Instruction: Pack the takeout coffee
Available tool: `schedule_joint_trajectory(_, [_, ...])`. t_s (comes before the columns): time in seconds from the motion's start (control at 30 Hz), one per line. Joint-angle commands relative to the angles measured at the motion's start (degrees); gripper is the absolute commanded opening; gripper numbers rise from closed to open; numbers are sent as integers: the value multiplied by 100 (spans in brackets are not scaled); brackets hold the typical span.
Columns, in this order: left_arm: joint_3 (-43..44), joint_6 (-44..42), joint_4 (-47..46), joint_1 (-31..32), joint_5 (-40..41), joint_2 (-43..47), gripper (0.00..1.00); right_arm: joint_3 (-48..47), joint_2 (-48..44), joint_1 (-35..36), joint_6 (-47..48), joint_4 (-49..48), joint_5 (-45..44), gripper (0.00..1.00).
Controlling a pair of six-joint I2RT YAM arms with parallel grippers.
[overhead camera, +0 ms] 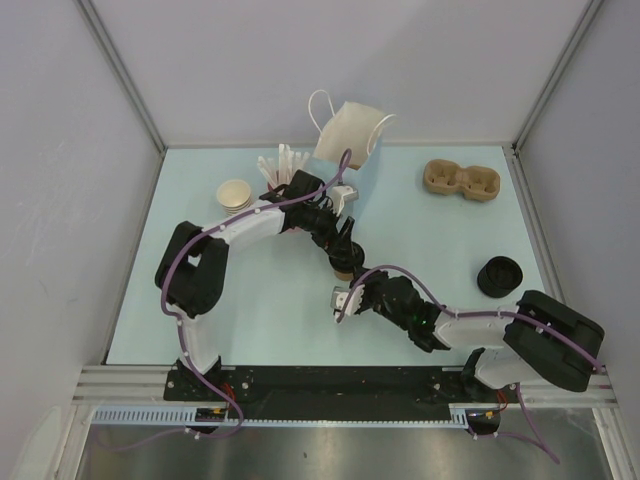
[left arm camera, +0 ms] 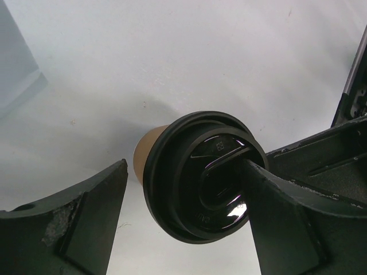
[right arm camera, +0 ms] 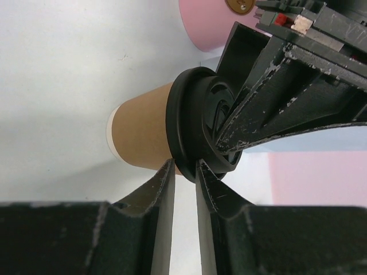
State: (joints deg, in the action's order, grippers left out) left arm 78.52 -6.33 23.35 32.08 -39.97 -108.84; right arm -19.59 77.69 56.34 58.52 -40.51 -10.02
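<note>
The takeout coffee point(right arm camera: 143, 134) is sitting near the middle of the table point(overhead camera: 250, 310), between the two wrists. From above, little of it is showing: a patch of brown wall and part of the black lid below the left gripper point(overhead camera: 345, 242), which is covering the rest of the lid point(left arm camera: 200, 183). Whether the cup is resting squarely on its base is hard to tell. The left gripper is standing wide open around the cup, one finger point(left arm camera: 298, 212) lying against the lid's top and rim, the other clear of it, so it is not clamping. The right gripper point(right arm camera: 184, 166) is reaching in from the near side, its jaws narrowed to a slit and pinching the lid's rim. A pink cup point(right arm camera: 206, 23), cut off by the frame edge, is standing just behind. A paper bag point(overhead camera: 350, 130) is sitting at the far edge.
</note>
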Motion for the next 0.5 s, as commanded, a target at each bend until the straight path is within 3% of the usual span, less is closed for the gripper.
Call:
schedule_joint_trajectory(0.0, [-109,-255,257,-8,173,-138,84,8,378,0,-368,860,308,22])
schedule_joint_trajectory(0.33, [-171,-264,222,-17,138,-129,84,-106,625,0,-482,1327,352,19])
schedule_joint_trajectory(0.47, [-135,-264,222,-26,147,-129,84,-123,300,-44,-491,1256,343,23])
